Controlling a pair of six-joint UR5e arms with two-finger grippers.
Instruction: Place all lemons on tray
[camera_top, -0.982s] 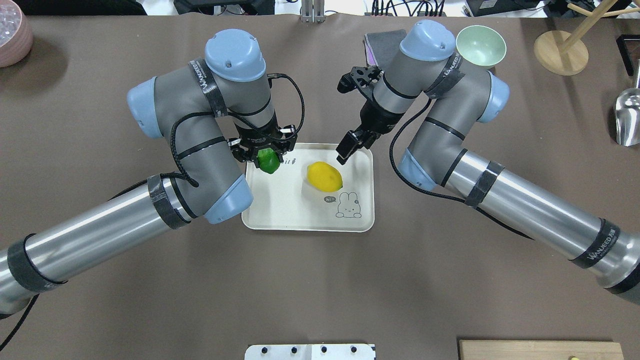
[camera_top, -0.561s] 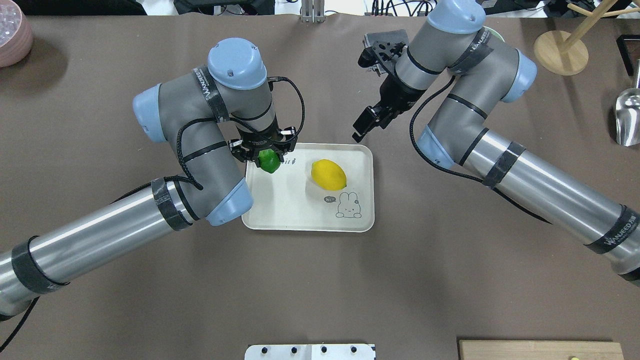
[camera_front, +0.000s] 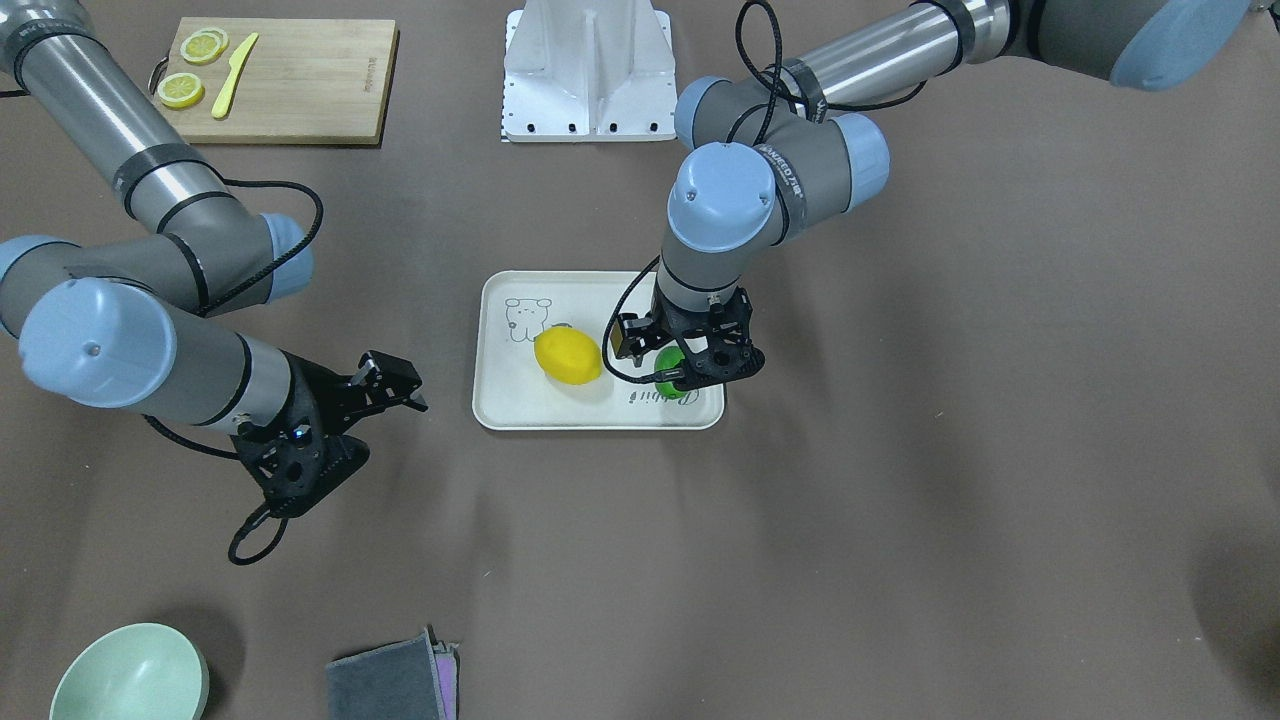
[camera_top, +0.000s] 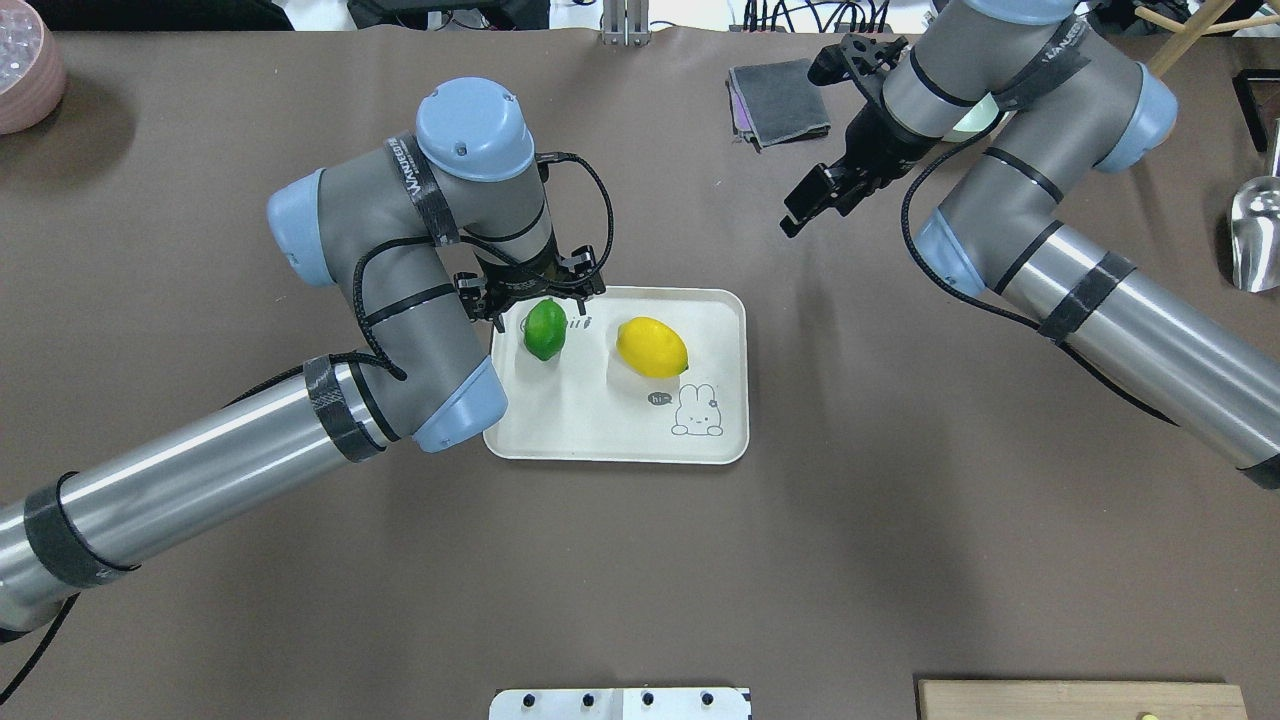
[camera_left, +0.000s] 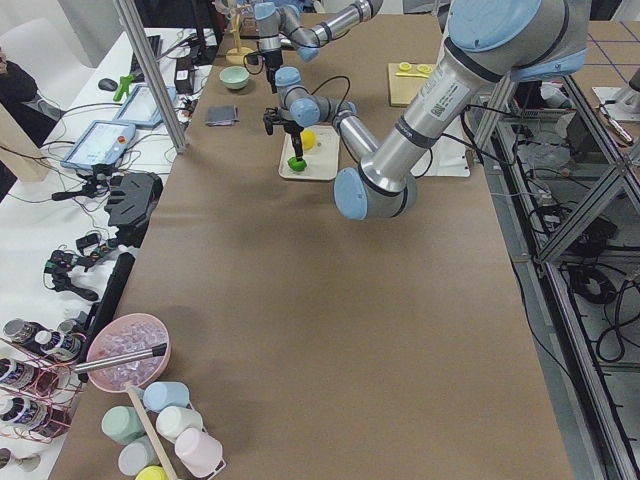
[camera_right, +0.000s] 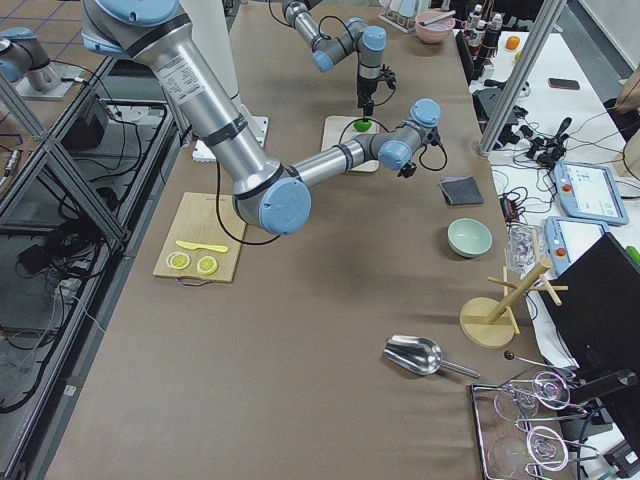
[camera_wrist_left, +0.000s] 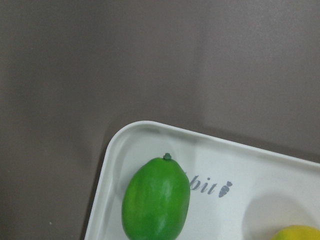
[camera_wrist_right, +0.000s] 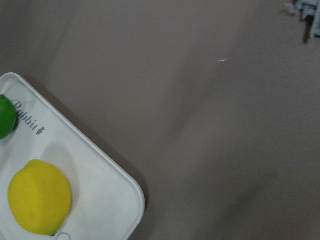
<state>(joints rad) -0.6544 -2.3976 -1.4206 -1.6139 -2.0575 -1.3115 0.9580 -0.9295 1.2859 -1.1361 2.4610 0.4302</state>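
Now both lemons lie on the tray (camera_top: 600, 432). The green lemon (camera_top: 545, 329) sits in the tray's far left corner as seen from overhead, beside the "Rabbit" script. The yellow lemon (camera_top: 652, 347) rests near the tray's middle, just beyond the rabbit drawing and apart from the green one. The left end effector (camera_top: 540, 292) hangs directly over the green lemon, released, with nothing between its fingers. The right end effector (camera_top: 805, 205) is off the tray, past its far right corner above the table (camera_top: 640, 570), fingers parted and empty.
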